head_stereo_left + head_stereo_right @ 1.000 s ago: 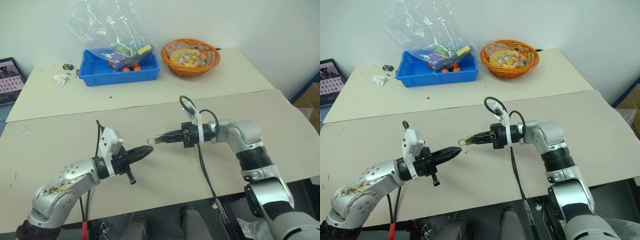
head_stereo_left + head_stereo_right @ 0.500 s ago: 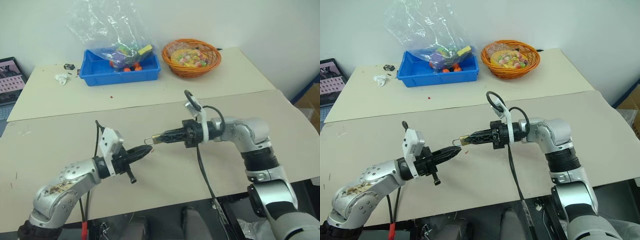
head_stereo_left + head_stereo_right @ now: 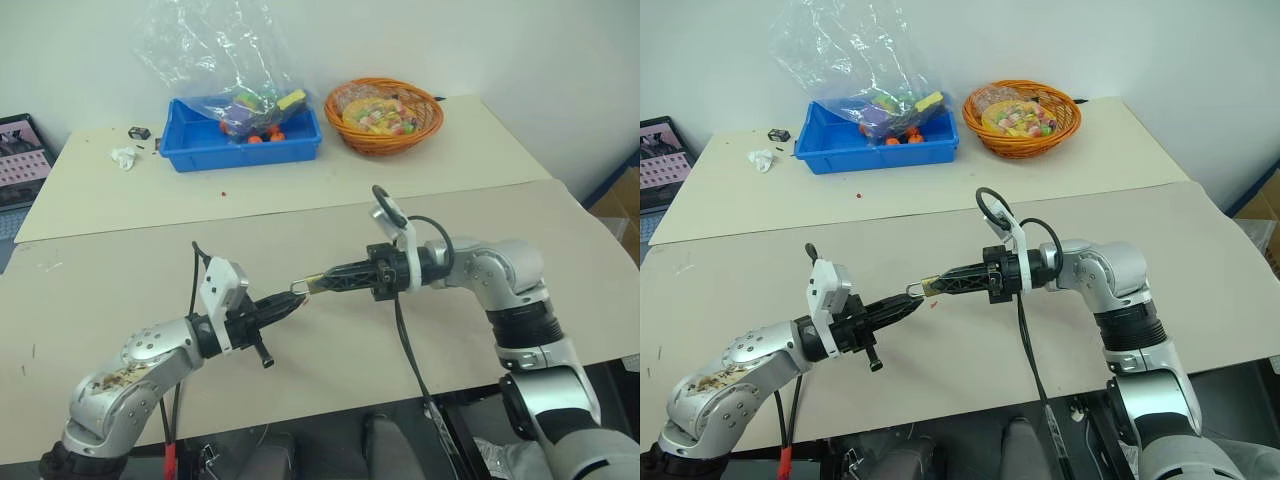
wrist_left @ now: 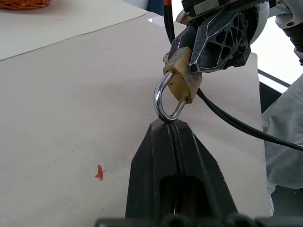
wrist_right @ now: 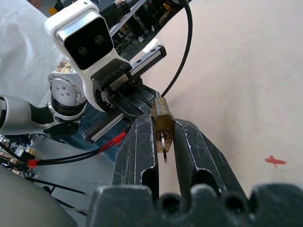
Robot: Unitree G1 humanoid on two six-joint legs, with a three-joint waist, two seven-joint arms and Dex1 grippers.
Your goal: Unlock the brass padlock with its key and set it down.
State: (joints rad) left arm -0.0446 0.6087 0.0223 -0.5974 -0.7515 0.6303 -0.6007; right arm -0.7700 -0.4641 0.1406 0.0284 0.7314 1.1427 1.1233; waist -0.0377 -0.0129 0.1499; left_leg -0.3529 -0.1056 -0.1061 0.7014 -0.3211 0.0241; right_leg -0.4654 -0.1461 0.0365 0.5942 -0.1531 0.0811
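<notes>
- The key (image 5: 163,142) sits in the keyhole at the base of the padlock (image 5: 162,124), its blade seated and a short stub left out; neither gripper holds it, so it is free for now.
- Left gripper (image 4: 171,124): fingers pressed together with no gap, their tips at the bend of the silvery shackle (image 4: 163,101). This looks meant to anchor the shackle so it can be pulled against; whether the loop is truly pinched or only touched I cannot tell.
- Padlock: held in the air between the two arms, above the near table (image 3: 120,270), shackle pointing left.
- Right gripper (image 5: 163,130): clamped on the brass body from both sides, leaving the keyhole end facing its own wrist and reachable.
- Far table: blue bin (image 3: 240,145) and orange basket (image 3: 383,115), well apart from the work.
</notes>
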